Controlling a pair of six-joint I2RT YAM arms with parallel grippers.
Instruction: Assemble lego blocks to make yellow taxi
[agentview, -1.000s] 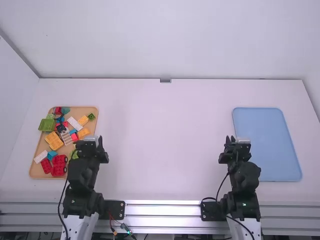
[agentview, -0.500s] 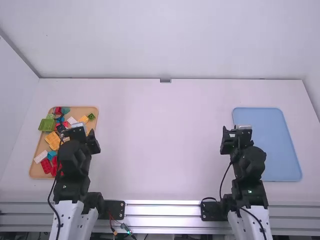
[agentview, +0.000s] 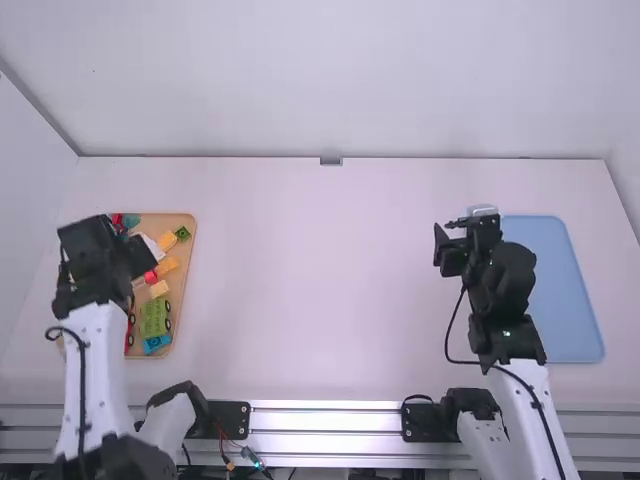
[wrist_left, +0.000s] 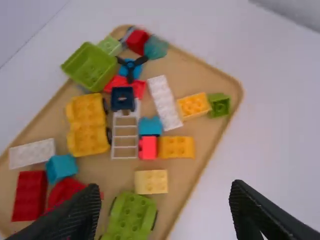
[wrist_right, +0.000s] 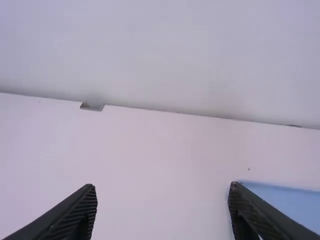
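My left gripper (agentview: 100, 245) is shown over the left side of the wooden tray (agentview: 178, 295), its fingers spread wide with nothing between them. The taxi's blocks lie loose within that tray's rim: joined yellow blocks (wrist_left: 88, 125) towards its left edge, a yellow brick (wrist_left: 193, 106) beside a small green block (wrist_left: 219, 105) at its right edge, and a second yellow brick (wrist_left: 176, 147) nearer me on the same side. A pale yellow block (wrist_left: 151, 181) lies just above the green wheeled piece (wrist_left: 131, 217) (wheels visible along its sides) near the tray's near end. To the wooden tray's right, a broad bare stretch of table (agentview: 310, 290) gives me ample room for lateral travel. My right gripper (agentview: 455, 234), well apart from that tray across this stretch, is likewise wide open and empty, near the blue tray (agentview: 555, 290).
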